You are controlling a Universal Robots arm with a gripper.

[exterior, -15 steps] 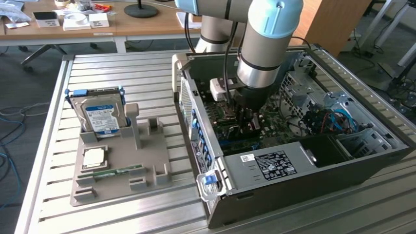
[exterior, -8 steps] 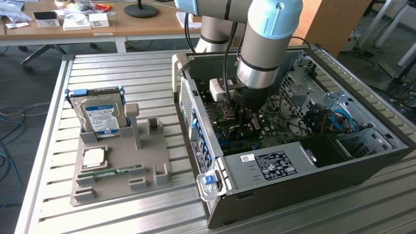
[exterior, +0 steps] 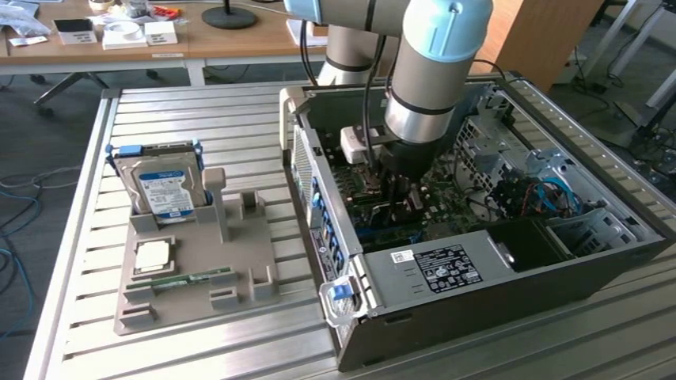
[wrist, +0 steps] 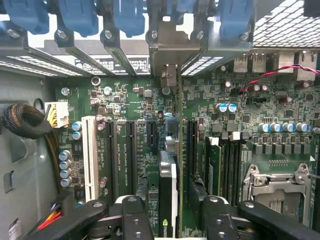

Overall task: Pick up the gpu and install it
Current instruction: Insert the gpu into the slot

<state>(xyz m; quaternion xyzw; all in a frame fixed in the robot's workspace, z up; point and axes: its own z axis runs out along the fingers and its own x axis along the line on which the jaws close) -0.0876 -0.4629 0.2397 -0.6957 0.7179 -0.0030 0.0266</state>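
Observation:
The gpu [wrist: 168, 195] stands on edge in a motherboard [wrist: 125, 95] slot inside the open computer case [exterior: 476, 317]. Its silver bracket [wrist: 167, 55] sits against the rear slot openings. My gripper [wrist: 172, 215] straddles the card from above. Its black fingers [wrist: 135, 217] stand open, with a gap showing on each side of the card, so they do not grip it. In the exterior view my gripper [exterior: 401, 198] reaches down into the middle of the case, and the arm hides the card there.
A hard drive [exterior: 161, 190], a chip [exterior: 153, 255] and a memory stick [exterior: 180, 279] rest on the grey fixture [exterior: 195, 297] at the exterior view's left. Close to the card are memory sticks [wrist: 215, 165], a CPU socket [wrist: 277, 187] and blue slot latches [wrist: 77, 17].

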